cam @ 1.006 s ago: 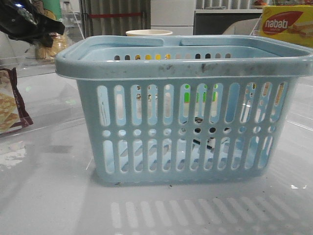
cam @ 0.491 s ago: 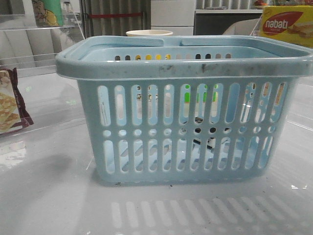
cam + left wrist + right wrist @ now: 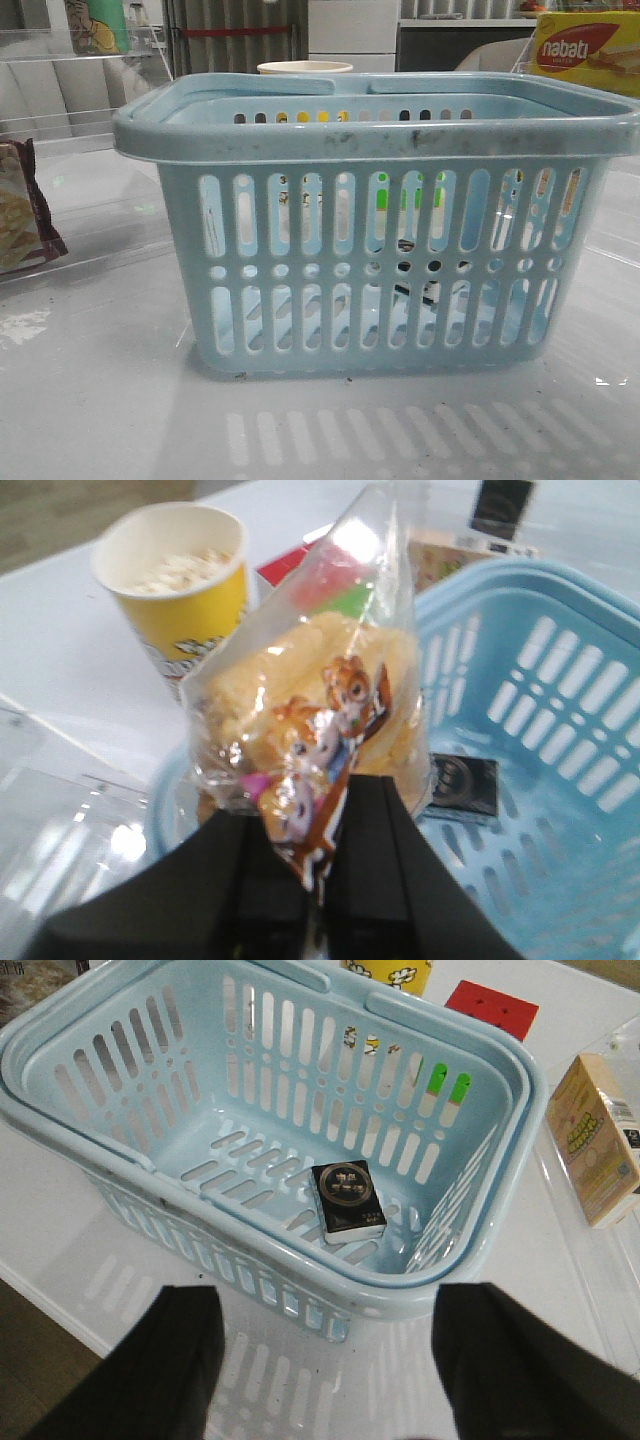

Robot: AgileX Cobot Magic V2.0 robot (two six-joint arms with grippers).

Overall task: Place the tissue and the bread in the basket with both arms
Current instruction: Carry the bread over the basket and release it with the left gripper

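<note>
The light-blue basket (image 3: 370, 140) stands mid-table; it also shows in the left wrist view (image 3: 560, 680) and the right wrist view (image 3: 90, 1130). My left gripper (image 3: 322, 790) is shut on the lower edge of the bread (image 3: 310, 690), golden-yellow in a clear wrapper, and holds it above the basket's rim. A small black pack (image 3: 347, 1198), apparently the tissue, lies on the basket floor and shows in the left wrist view (image 3: 462, 785). My right gripper (image 3: 335, 1300) is open and empty, above the table beside the basket. Neither gripper shows in the front view.
A yellow popcorn cup (image 3: 175, 590) stands behind the basket. A maroon-edged cracker packet (image 3: 25, 215) lies at the left, a Nabati box (image 3: 585, 50) at the far right. A beige carton (image 3: 595, 1140) and a red square (image 3: 490, 1008) lie near the basket.
The left arm with the bag, seen at the front view's top left a second ago, has moved out of that view. The basket has not moved.
</note>
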